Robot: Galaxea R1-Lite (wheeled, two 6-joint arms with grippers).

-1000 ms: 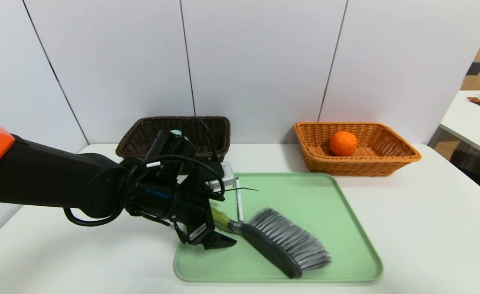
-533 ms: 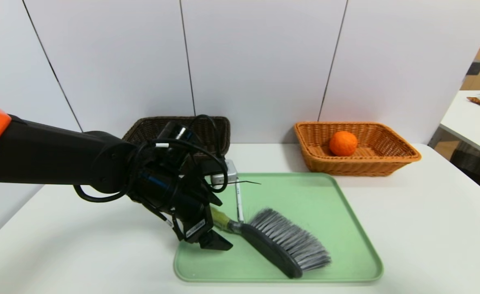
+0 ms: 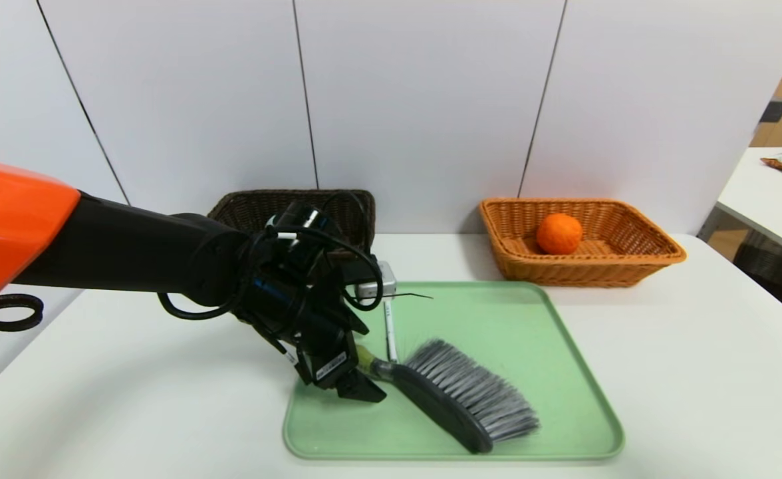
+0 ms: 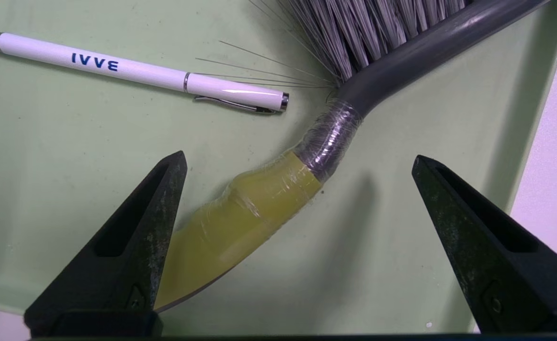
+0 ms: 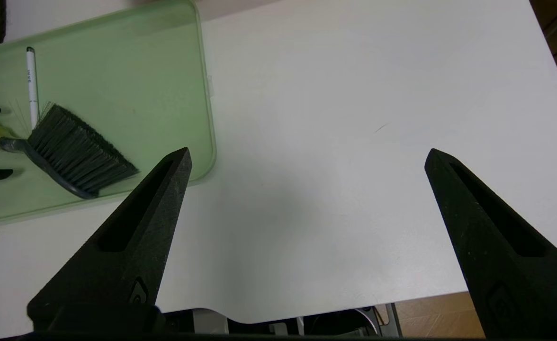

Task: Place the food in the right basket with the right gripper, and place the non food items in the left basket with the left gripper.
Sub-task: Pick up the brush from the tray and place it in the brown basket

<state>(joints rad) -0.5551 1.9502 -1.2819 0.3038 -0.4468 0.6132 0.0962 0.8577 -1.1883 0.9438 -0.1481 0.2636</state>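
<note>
1. Head view: plain white table (image 3: 697, 372) against a white panelled wall, with a second white table off at the right edge. So on the table you've got one green tray (image 3: 564, 346), two baskets, one brush, one pen and one orange. The dark brown left basket (image 3: 351, 216) sits at the back, partly hidden behind the arm. The tan right basket (image 3: 637, 256) is well apart from it, with the one orange (image 3: 559, 233) already lying inside.
2. Same view: the brush (image 3: 464, 399) lies on the tray, bristles up, yellow-wrapped handle pointing at the left gripper (image 3: 354, 379). The gripper is down low over the tray's left end, right at that handle. The white pen (image 3: 388, 329) lies on the tray just beside the handle and the bristles.
3. Left wrist view: the left gripper (image 4: 297, 246) has its two black fingers (image 4: 136, 237) spread wide, one on each side of the yellow handle of the brush (image 4: 259, 199). One finger overlaps the handle's end in the picture; I can't tell if it's actually touching. The other is clear of it. The pen (image 4: 131, 76) sits apart near the bristles.
4. Right wrist view: the right gripper (image 5: 307, 227) hangs above bare table beside the tray (image 5: 184, 94), fingers wide apart, holding nothing. The brush (image 5: 75, 151) and pen (image 5: 32, 80) show farther off.
</note>
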